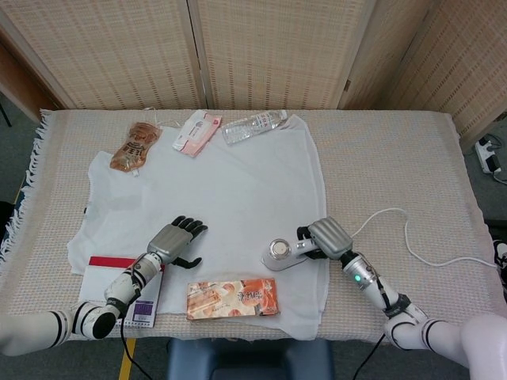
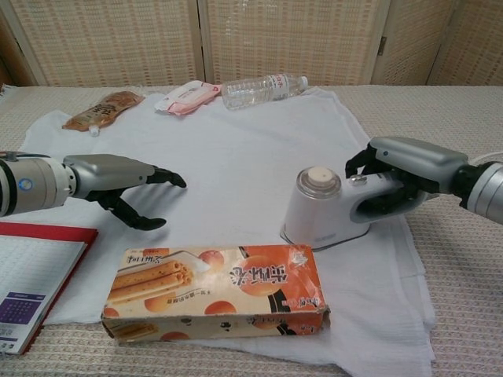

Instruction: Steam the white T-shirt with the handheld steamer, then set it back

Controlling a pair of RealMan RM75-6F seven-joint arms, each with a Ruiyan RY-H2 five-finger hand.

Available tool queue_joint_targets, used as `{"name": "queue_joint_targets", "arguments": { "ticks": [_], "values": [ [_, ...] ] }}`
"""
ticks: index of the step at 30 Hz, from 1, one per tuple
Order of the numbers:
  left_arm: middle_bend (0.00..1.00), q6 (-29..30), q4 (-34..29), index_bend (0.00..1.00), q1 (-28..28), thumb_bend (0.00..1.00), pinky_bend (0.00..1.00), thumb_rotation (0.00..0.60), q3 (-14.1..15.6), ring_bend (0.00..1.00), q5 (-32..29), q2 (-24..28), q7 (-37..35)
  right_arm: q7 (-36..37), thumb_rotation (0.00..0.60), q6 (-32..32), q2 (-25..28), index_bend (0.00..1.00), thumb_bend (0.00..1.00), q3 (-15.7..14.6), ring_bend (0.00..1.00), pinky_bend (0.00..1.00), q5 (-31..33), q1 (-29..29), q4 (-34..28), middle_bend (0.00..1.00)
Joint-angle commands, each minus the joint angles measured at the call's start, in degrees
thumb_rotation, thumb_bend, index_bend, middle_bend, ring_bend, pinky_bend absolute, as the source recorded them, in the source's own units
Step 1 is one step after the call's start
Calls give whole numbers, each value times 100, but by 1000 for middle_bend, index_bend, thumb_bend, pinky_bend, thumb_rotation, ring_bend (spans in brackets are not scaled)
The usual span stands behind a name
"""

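Now the right hand (image 2: 401, 169) grips the steamer (image 2: 326, 206) low centre on the T-shirt (image 1: 230, 190); left hand (image 2: 118, 177) rests spread, holding nothing; snack box (image 2: 216, 292) print unreadable; woven tablecloth (image 1: 396, 158), wicker screens (image 1: 269, 47) behind.

— Silver-grey metal-shelled left hand (image 2: 118, 179) with black fingers, lower left; white forearm (image 1: 32, 328) behind.
— Matching silver right hand (image 2: 409, 165), lower right; small green light glowing on wrist (image 1: 358, 278).

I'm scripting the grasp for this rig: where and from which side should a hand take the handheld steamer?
Grip the steamer by its looped handle, coming from the robot's right. It stands flat on the white T-shirt with the handle opening toward that side, and the right hand already wraps it there. The knobbed top and smooth body likely give a poorer hold.
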Motion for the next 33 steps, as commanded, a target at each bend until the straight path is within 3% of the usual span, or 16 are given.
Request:
{"name": "queue_joint_targets", "arguments": {
  "ticks": [1,6,14,21,30,32,33],
  "values": [
    [98,9,-5,121,1,392,0,295,1,18,4,-4,7,96,600,242,206,823,510,-131,815,893,-87,-230,-187,853],
    [98,50,-39,121,0,392,0,294,-16,18,17,19,24,132,600,611,516,821,511,-123,815,893,-100,-496,-368,853],
    [99,516,-298,129,199,390,0,294,-288,20,357,251,-482,129,600,639,863,805,510,503,797,893,682,-717,-134,853],
    [99,1062,-686,138,590,394,0,296,-451,22,960,635,-1375,153,600,58,592,778,510,824,741,893,1302,-726,758,819],
    [100,1313,-764,139,813,396,0,294,-388,21,1287,803,-1516,417,600,-403,69,738,485,904,669,892,1446,-730,1789,754],
    [100,1298,-782,139,822,397,0,296,-393,21,1269,819,-1492,428,600,-512,1,690,436,895,628,843,1438,-712,1931,717],
    [100,1306,-788,139,829,396,0,296,-404,21,1267,822,-1479,416,600,-608,-11,619,374,887,577,773,1439,-701,1973,671]
  ]
}}
